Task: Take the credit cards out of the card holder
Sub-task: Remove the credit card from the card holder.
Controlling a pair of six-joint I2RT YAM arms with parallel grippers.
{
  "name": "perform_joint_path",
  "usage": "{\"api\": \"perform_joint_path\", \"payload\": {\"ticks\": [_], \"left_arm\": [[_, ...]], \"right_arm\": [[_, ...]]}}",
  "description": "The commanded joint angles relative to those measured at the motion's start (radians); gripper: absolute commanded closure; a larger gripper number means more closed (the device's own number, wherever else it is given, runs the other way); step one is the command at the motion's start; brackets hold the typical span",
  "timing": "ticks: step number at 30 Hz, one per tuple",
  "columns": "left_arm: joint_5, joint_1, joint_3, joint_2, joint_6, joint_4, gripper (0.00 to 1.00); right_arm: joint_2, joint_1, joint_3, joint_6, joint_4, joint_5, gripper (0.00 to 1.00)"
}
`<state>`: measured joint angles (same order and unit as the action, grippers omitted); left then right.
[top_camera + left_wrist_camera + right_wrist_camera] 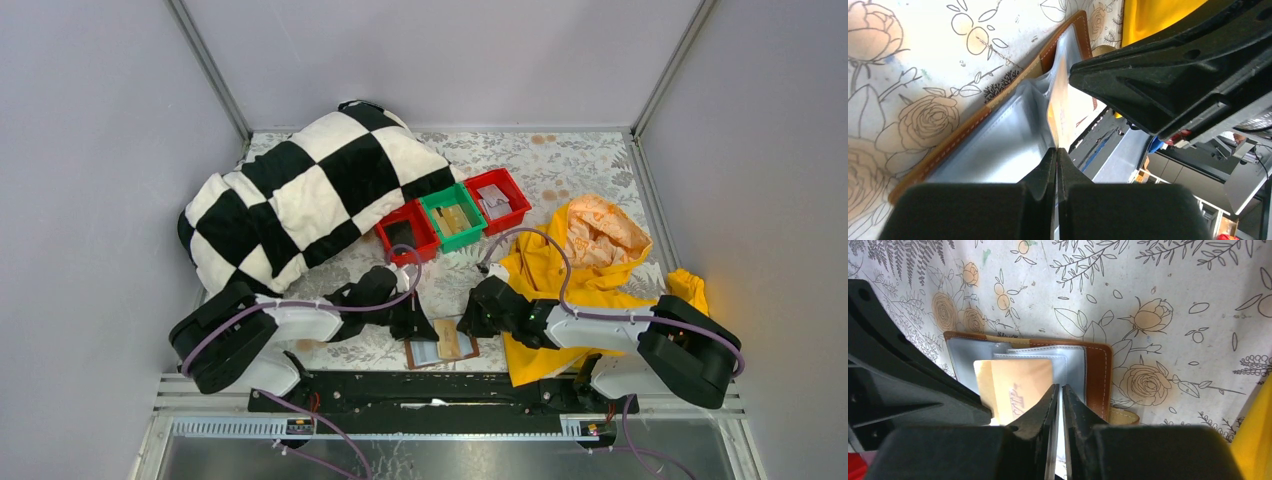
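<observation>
The card holder (425,353) lies open on the flowered table near the front edge, its grey pockets up. A tan credit card (449,340) sticks partly out of a pocket. In the left wrist view my left gripper (1056,150) is shut on the edge of that card (1060,110), beside the grey lining (1013,135). In the right wrist view my right gripper (1058,386) is shut, its tips down on the holder's right half (1096,375) next to the card (1013,382). From above, the left gripper (418,325) and right gripper (468,318) flank the holder.
Three small bins stand behind the holder: a red one (408,232), a green one (453,216) with a tan card in it and a red one (497,200) with a grey card. A checkered cushion (310,190) lies at back left, a yellow garment (580,270) at right.
</observation>
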<state>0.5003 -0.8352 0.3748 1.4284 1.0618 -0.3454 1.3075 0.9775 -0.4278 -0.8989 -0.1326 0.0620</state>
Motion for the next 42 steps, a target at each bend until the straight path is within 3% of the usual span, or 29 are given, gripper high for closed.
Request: {"api": "perform_joint_path", "payload": {"ticks": [1, 12, 22, 29, 34, 38, 42], "left_arm": [[-0.025, 0.022, -0.006, -0.099, -0.052, 0.069, 1.0], [-0.019, 0.041, -0.029, -0.186, -0.09, 0.172, 1.0], [-0.022, 0.084, -0.026, -0.296, -0.169, 0.33, 1.0], [-0.013, 0.097, -0.005, -0.387, -0.224, 0.438, 1.0], [-0.004, 0.099, 0.006, -0.476, -0.226, 0.465, 1.0], [0.017, 0.1, 0.034, -0.518, -0.232, 0.459, 1.0], [0.065, 0.1, 0.056, -0.534, -0.222, 0.416, 1.0]], "right_arm": [[0.044, 0.006, 0.036, 0.003, 0.104, 0.042, 0.86], [0.035, 0.006, 0.021, 0.01, 0.119, 0.049, 0.86], [-0.073, 0.006, 0.007, 0.036, 0.095, 0.035, 0.82], [-0.161, 0.006, -0.007, 0.086, 0.039, -0.01, 0.66], [-0.229, 0.006, -0.014, 0.146, 0.003, -0.083, 0.42], [-0.257, 0.005, 0.014, 0.15, -0.146, -0.225, 0.26], [-0.254, -0.005, 0.055, 0.107, -0.278, -0.319, 0.22]]}}
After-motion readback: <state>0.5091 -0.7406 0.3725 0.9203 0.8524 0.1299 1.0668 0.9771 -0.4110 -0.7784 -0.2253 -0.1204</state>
